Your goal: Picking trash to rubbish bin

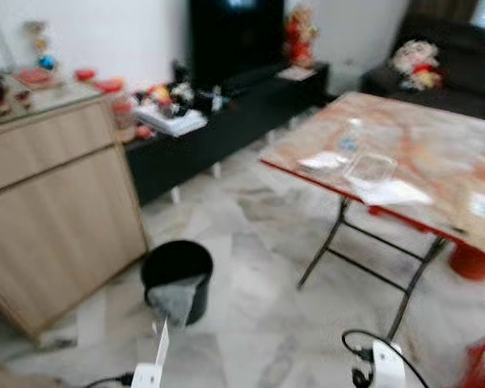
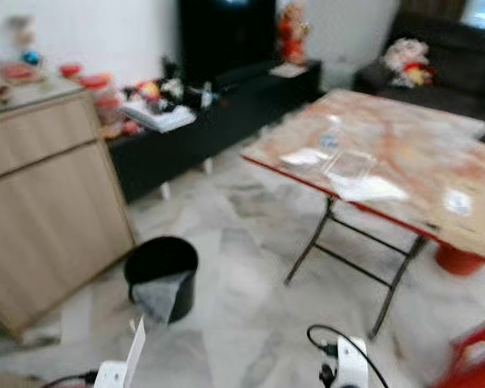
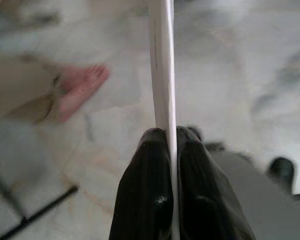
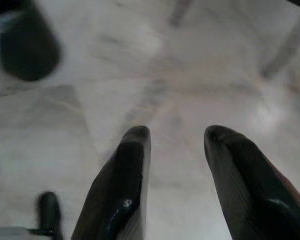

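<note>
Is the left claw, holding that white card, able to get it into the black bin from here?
Probably yes: the left claw pinches the white card just short of the black bin, with only bare floor between.

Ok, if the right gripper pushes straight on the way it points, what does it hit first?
Probably just the marble floor: the right gripper, fingers open and holding nothing, points down at bare tiles. Depth is unclear.

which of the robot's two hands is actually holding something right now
The left hand: its fingers are pinched shut on a thin white card. The right hand is open over bare floor.

Black bin [image 1: 176, 279], white card [image 3: 162, 70], marbled floor [image 1: 259, 242]
</note>
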`<state>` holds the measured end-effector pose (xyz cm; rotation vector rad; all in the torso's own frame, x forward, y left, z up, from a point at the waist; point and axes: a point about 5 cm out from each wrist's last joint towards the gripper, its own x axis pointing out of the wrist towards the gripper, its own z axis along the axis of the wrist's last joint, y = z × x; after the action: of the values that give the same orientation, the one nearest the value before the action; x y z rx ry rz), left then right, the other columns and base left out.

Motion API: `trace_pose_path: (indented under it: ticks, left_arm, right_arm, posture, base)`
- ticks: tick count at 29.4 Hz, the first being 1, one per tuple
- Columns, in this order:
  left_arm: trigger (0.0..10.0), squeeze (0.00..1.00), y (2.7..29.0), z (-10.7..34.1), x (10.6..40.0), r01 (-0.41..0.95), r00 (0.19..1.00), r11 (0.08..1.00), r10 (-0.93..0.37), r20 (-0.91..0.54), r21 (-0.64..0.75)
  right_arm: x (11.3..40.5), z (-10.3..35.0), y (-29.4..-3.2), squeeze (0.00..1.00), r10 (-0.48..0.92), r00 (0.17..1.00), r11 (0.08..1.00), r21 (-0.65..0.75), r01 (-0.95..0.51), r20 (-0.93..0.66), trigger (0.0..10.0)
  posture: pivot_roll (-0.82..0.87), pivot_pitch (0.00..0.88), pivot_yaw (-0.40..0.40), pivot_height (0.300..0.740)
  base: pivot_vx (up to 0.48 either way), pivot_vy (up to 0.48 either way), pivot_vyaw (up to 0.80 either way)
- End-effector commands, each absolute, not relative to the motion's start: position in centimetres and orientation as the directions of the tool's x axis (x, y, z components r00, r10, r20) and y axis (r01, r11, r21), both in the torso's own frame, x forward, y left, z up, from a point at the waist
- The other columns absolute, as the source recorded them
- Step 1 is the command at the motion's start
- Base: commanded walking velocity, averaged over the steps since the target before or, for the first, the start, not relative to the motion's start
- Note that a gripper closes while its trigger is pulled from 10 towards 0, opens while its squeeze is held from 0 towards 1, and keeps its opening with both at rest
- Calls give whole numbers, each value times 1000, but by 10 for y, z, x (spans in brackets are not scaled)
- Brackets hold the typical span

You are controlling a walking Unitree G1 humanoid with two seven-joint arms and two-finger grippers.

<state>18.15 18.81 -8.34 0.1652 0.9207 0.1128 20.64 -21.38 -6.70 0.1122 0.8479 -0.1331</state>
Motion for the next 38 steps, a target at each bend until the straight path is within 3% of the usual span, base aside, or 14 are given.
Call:
trace_pose_path:
  ticks: [1,12,17,27,33,38]
  left_arm:
    - [10000,0,188,-89,172,-25,562,981,171,-809,191]
    - [10000,0,186,-89,172,-22,563,982,168,-809,189]
    - [10000,0,185,-89,172,-21,563,982,165,-810,186]
    - [10000,0,185,-88,173,-21,566,982,165,-807,187]
    - [10000,0,185,-88,174,-20,568,982,166,-806,188]
    - [10000,0,184,-88,174,-14,573,982,164,-803,190]
  right_arm:
    - [211,-65,-211,0,-60,661,988,49,145,-748,10000]
    - [212,-64,-213,0,-66,667,992,25,126,-742,10000]
    - [210,-65,-213,0,-72,663,990,26,136,-745,10000]
    - [211,-64,-213,0,-72,666,991,23,132,-743,10000]
    - [211,-65,-213,0,-74,664,990,25,138,-744,10000]
    - [211,-65,-212,0,-68,668,990,33,137,-741,10000]
  posture:
    - [-29,15,-51,740]
    - [-30,11,-55,740]
    - [-30,11,-56,740]
    - [-30,10,-57,740]
    - [-29,11,-56,740]
    - [-29,11,-56,740]
  base:
    - [424,0,0]
    - [423,0,0]
    - [425,0,800]
    - [421,0,0]
    - [421,0,775]
    - [422,0,0]
